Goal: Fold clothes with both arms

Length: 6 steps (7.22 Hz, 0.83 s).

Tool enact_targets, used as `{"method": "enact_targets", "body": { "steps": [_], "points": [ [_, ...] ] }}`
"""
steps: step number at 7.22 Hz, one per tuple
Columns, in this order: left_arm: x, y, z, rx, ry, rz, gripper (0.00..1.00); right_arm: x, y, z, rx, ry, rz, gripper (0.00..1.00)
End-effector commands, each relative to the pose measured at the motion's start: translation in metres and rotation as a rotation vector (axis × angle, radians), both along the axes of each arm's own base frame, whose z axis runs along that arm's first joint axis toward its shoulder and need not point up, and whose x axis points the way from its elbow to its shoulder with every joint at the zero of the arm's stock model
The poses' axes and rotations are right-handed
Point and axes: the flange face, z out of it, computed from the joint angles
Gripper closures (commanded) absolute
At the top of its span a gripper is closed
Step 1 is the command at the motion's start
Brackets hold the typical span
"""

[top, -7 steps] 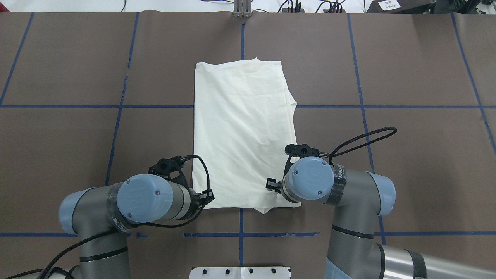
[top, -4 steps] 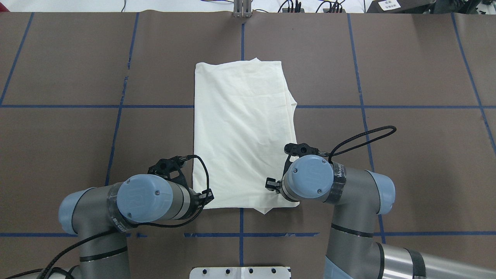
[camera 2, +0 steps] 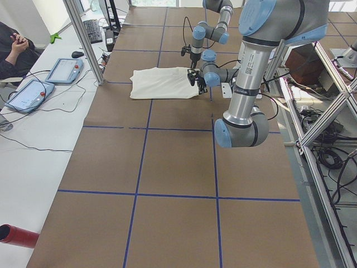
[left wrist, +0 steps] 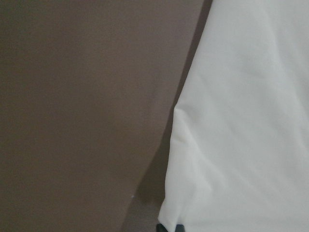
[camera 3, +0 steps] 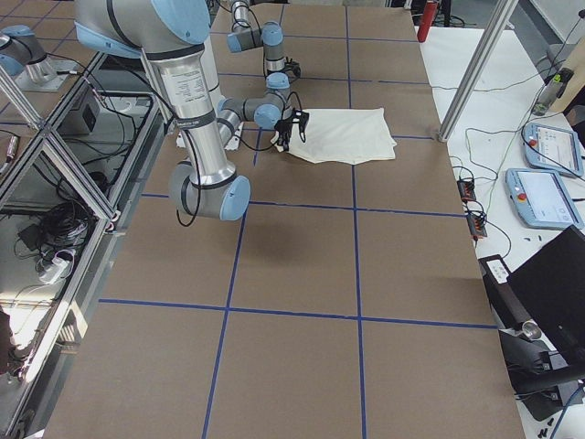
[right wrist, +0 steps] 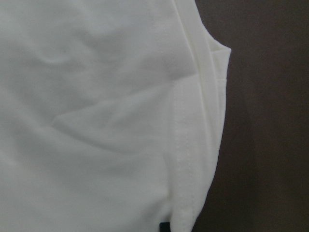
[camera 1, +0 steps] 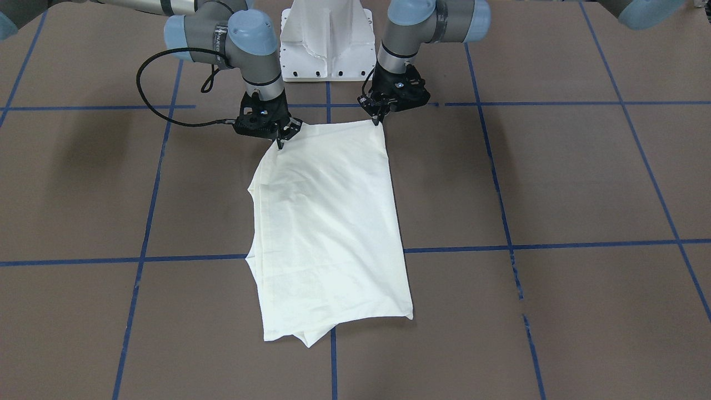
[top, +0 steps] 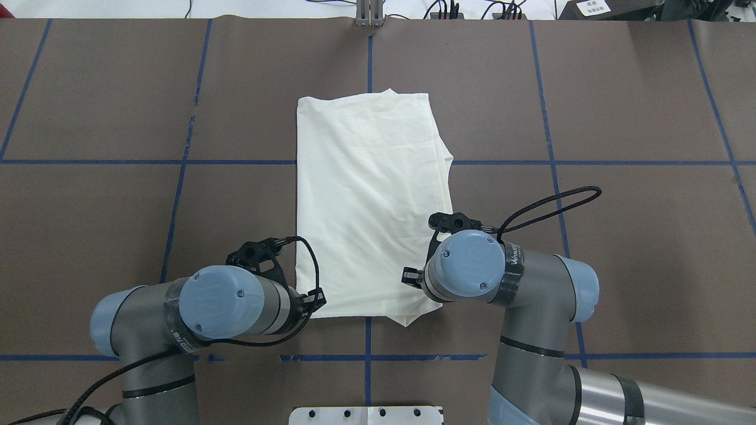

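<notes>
Two upper corners of the folded cream T-shirt, laid mid-frame on the worktop, are pinched by the closed left claw and right claw. Should only top layers be gripped, the fold may be pulled apart when lifted.

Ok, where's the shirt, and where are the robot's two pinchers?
shirt [camera 1: 328,222]: front-facing view, middle of the plain cream cloth.
left gripper [camera 1: 379,119]: front-facing view, fingertips at the shirt's corner.
right gripper [camera 1: 279,143]: front-facing view, fingertips at the other corner by the robot.
</notes>
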Motion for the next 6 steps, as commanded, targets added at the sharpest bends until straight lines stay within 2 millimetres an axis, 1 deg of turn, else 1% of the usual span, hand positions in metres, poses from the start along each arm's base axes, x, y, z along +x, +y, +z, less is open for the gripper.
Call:
{"method": "enact_targets", "body": {
  "steps": [1, 2, 3, 4, 5, 6],
  "points": [
    [-0.004, 0.002, -0.003, 0.004, 0.007, 0.003, 1.00, 0.003, 0.001, -0.005, -0.029, -0.023, -0.027, 1.00],
    [-0.017, 0.007, -0.017, 0.014, 0.039, 0.007, 1.00, 0.009, 0.004, -0.012, -0.031, -0.044, -0.034, 1.00],
    [-0.030, 0.015, -0.022, 0.015, 0.038, 0.014, 1.00, 0.023, 0.008, -0.021, -0.023, -0.071, -0.035, 1.00],
    [-0.033, 0.038, -0.032, 0.020, 0.062, 0.049, 1.00, 0.035, 0.017, -0.027, -0.015, -0.092, -0.043, 1.00],
    [-0.031, 0.056, -0.038, 0.023, 0.074, 0.081, 1.00, 0.049, 0.037, -0.028, -0.027, -0.117, -0.084, 1.00],
    [-0.029, 0.079, -0.042, 0.020, 0.065, 0.120, 1.00, 0.062, 0.053, -0.031, -0.090, -0.150, -0.155, 1.00]
  ]
}}
